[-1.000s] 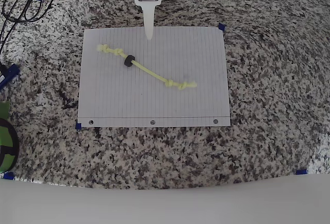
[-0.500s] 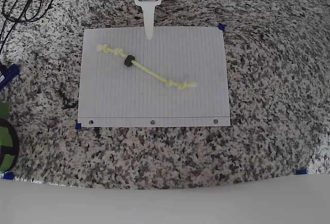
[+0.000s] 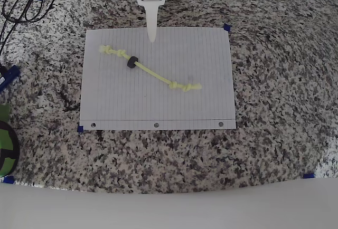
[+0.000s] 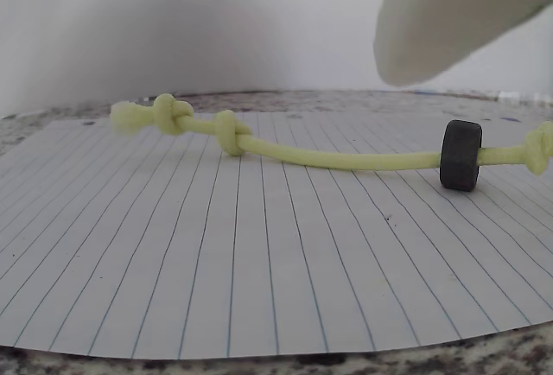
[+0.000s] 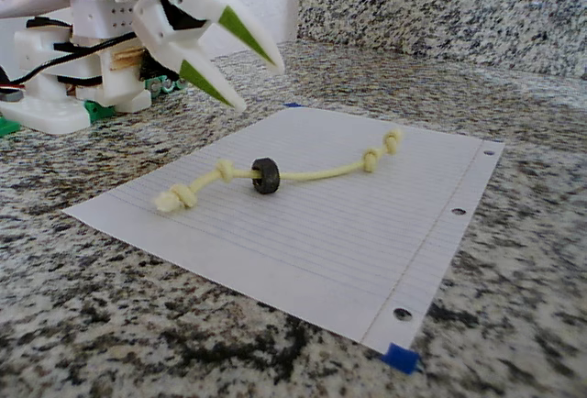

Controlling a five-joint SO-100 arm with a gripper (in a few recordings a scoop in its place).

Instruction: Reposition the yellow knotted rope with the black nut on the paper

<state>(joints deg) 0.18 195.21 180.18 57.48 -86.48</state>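
Observation:
The yellow knotted rope [image 3: 158, 76] lies slanted across the upper middle of the paper [image 3: 185, 107], from a knotted end at upper left to a knotted end at lower right. The black nut [image 3: 131, 61] is threaded on it near the upper-left knots. My white gripper [image 3: 152, 38] hovers over the paper's top edge, above and right of the nut, touching nothing. In the fixed view the gripper [image 5: 260, 88] stands open, with green pads, left of and above the rope [image 5: 316, 173] and the nut [image 5: 266, 176]. In the wrist view the rope [image 4: 328, 157] and nut [image 4: 460, 155] lie ahead on the paper [image 4: 259, 280], with one fingertip [image 4: 458, 12] at upper right.
The paper is held by blue tape [image 3: 227, 28] at its corners on a speckled granite counter [image 3: 274, 81]. Black cables [image 3: 21, 7] lie at upper left, and a green and black object [image 3: 5, 144] at the left edge. The arm's base [image 5: 64, 95] and a granite backsplash [image 5: 440, 17] show in the fixed view.

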